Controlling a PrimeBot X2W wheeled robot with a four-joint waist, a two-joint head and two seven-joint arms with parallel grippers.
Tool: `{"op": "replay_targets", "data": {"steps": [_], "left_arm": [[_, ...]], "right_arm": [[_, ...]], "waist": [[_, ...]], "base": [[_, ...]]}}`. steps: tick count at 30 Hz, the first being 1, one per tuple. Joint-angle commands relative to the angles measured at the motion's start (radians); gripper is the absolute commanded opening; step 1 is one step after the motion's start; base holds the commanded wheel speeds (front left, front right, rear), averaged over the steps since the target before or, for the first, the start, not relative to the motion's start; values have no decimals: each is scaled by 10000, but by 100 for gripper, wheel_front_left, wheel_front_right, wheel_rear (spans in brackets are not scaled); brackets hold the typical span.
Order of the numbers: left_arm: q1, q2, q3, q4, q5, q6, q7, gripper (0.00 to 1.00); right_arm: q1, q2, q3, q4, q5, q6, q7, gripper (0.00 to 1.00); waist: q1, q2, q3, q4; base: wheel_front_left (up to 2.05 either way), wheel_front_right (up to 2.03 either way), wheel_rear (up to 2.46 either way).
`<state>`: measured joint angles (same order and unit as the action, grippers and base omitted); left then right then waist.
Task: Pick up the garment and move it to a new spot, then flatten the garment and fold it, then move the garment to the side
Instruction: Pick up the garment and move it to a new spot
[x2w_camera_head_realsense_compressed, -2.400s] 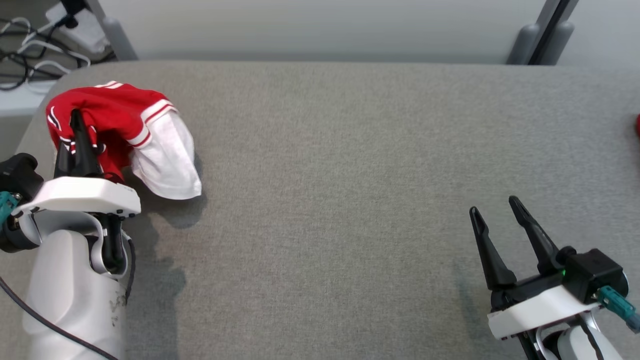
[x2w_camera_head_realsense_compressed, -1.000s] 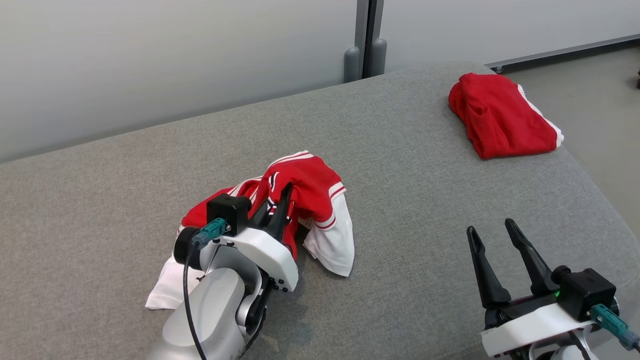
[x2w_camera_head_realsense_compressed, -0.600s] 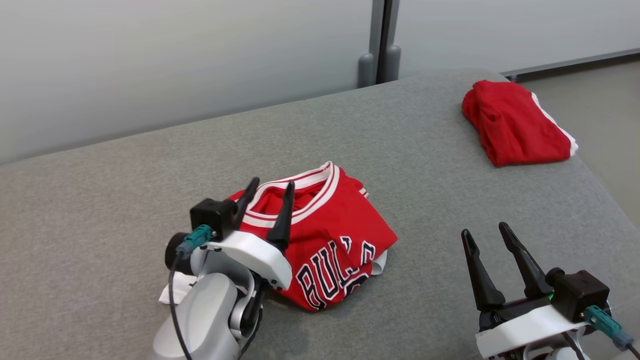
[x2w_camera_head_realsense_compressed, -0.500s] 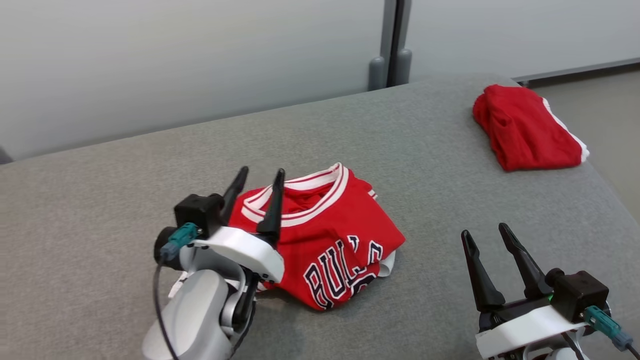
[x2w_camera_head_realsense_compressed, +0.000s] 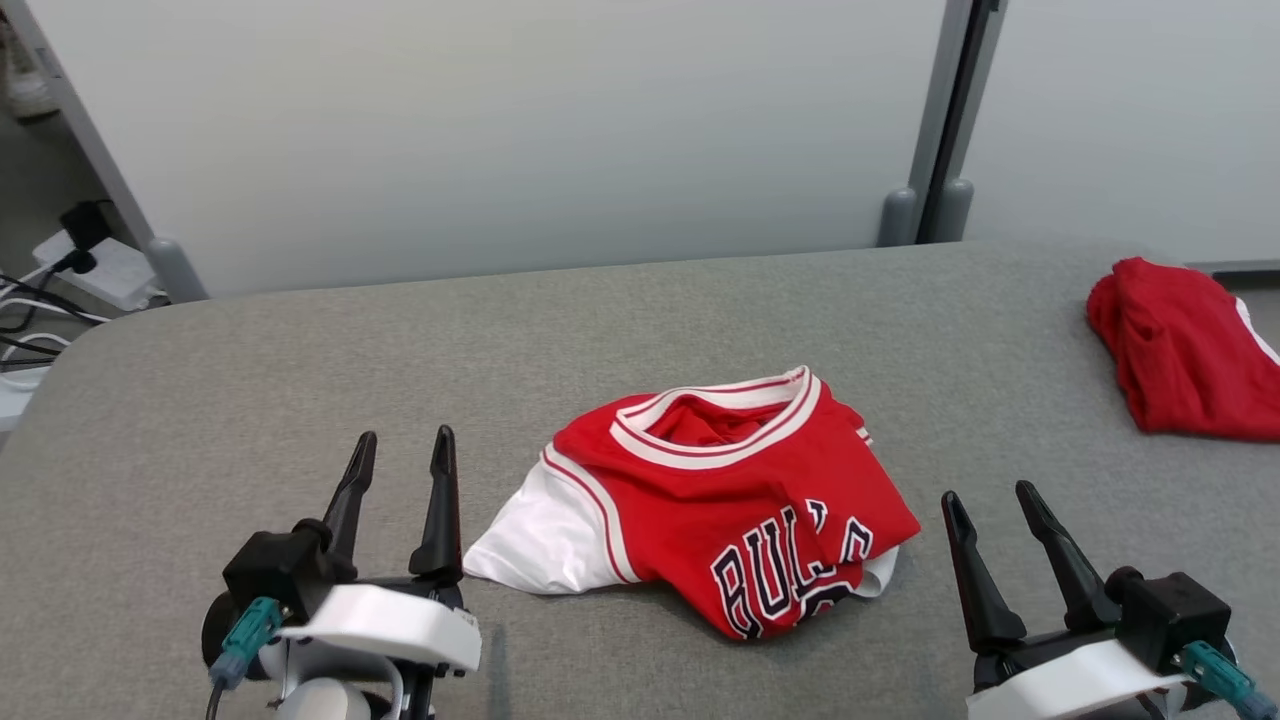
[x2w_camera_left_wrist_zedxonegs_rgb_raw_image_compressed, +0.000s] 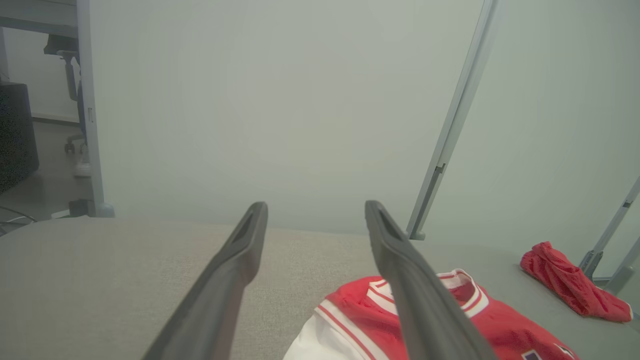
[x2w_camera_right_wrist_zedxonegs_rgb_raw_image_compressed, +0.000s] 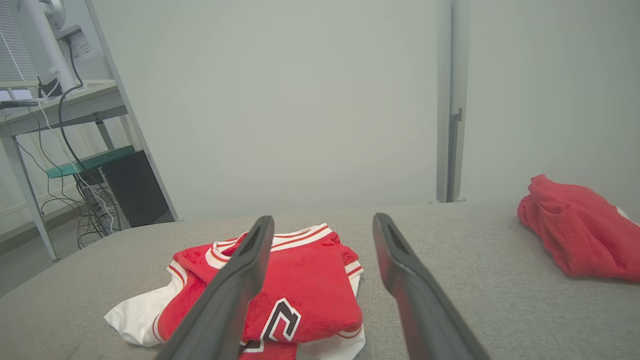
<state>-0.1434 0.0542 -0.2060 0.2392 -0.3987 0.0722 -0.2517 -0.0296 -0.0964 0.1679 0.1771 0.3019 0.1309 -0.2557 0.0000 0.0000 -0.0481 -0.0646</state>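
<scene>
Over at the far left, past the rounded corner of the grey fabric bench (x2w_camera_head_realsense_compressed: 300, 380), a white power strip (x2w_camera_head_realsense_compressed: 112, 272) and dark cables (x2w_camera_head_realsense_compressed: 30, 330) lay on the floor. At the near left sat the left gripper (x2w_camera_head_realsense_compressed: 405, 434), its two dark fingers spread wide and released, gripping nothing and pointing toward the far wall.

Just to its right, at the middle of the bench, lay the garment (x2w_camera_head_realsense_compressed: 740, 500): a red jersey in a crumpled heap. Its white-and-red striped collar gaped open on the far side, and dark letters edged in white showed on the near side. A white part of it spilled out to the left, close to the left gripper's right finger but not touching it, and a little more white showed under the near right edge.

Further right, at the near right, the right gripper (x2w_camera_head_realsense_compressed: 986, 492) held its fingers apart as well, released and empty, clear of the garment.

At the far right edge of the bench, well apart from the jersey, lay a second red cloth (x2w_camera_head_realsense_compressed: 1180, 350), bundled, with a strip of white trim. Behind the bench stood a pale partition (x2w_camera_head_realsense_compressed: 500, 130) with a grey post (x2w_camera_head_realsense_compressed: 948, 120) toward the right.
</scene>
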Motion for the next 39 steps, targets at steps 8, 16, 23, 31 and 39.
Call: {"op": "replay_targets", "data": {"steps": [8, 16, 23, 31, 39], "left_arm": [[1461, 6, 995, -1189, 767, 28, -101, 100], [2942, -34, 1323, -1855, 1256, 103, -101, 100], [3627, -37, 1218, -1836, 1417, 255, -101, 100], [3638, -38, 1019, -1788, 1465, 392, -101, 100], [3536, -39, 987, -1700, 1466, 423, -101, 100]], "right_arm": [[523, 105, -266, -515, -115, -2, -61, 100], [1183, 246, -631, -688, -204, -2, -61, 100], [1595, 291, -601, -701, -264, -2, -61, 100], [1600, 251, -645, -638, -146, -2, -61, 100], [1583, 263, -614, -586, -71, -2, -61, 100]], "waist": [[0, 0, -707, 975], [0, 0, -1090, 1079], [0, 0, -1264, 1055], [0, 0, -1221, 911], [0, 0, -1175, 795]], "base": [[0, 0, 0], [0, 0, 0], [0, 0, 0], [0, 0, 0], [0, 0, 0]]}}
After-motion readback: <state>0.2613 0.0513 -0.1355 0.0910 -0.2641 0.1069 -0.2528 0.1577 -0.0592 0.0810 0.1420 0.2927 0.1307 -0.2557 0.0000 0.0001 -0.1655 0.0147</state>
